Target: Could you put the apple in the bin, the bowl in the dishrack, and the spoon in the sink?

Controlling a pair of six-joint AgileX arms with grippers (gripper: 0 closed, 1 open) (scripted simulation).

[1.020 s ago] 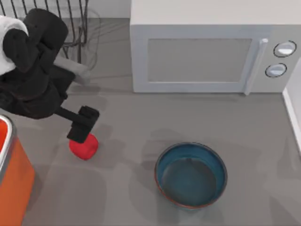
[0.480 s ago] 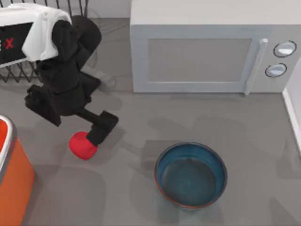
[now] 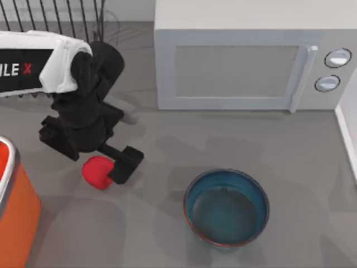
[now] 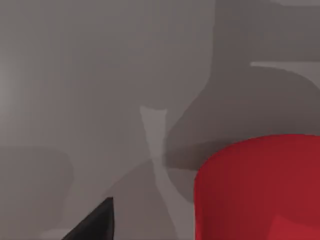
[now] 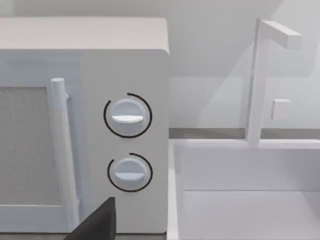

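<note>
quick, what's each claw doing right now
left claw: down at the apple, grip cannot be told
right claw: cannot be told

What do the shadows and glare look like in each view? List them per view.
Top view: soft grey shadows fall on the table around the left arm and beside the bowl, whose glossy inside shows a faint sheen. Left wrist view: broad soft shadows cross the table behind the apple. Right wrist view: evenly lit, with gentle shading on the microwave and the sink.
</note>
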